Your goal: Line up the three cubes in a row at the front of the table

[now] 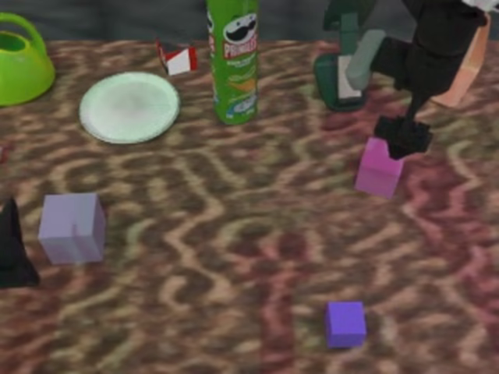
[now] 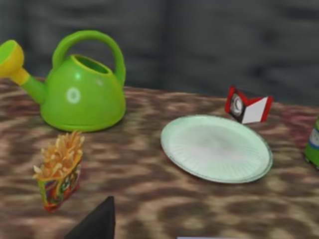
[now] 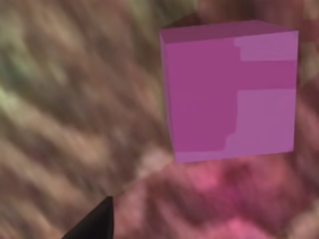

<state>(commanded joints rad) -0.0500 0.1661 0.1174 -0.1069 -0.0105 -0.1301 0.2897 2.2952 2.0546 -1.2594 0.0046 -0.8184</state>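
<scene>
The magenta-pink cube (image 1: 380, 170) sits on the table (image 1: 234, 234) at the right, toward the back. My right gripper (image 1: 403, 139) hovers just behind and above it, touching nothing. The right wrist view shows that cube (image 3: 229, 89) ahead of the jaws, with one dark fingertip (image 3: 97, 221) off to its side and nothing between the fingers. The large lavender cube (image 1: 72, 227) rests at the left. My left gripper (image 1: 14, 253) is parked beside it at the table's left edge, open and empty. The small violet cube (image 1: 345, 323) lies near the front, right of centre.
Along the back stand a green watering can (image 1: 19, 66), a pale plate (image 1: 129, 107), a red-and-white box (image 1: 178, 59), a green chips can (image 1: 232, 58) and a dark green object (image 1: 343, 74). A fries carton (image 2: 60, 169) shows in the left wrist view.
</scene>
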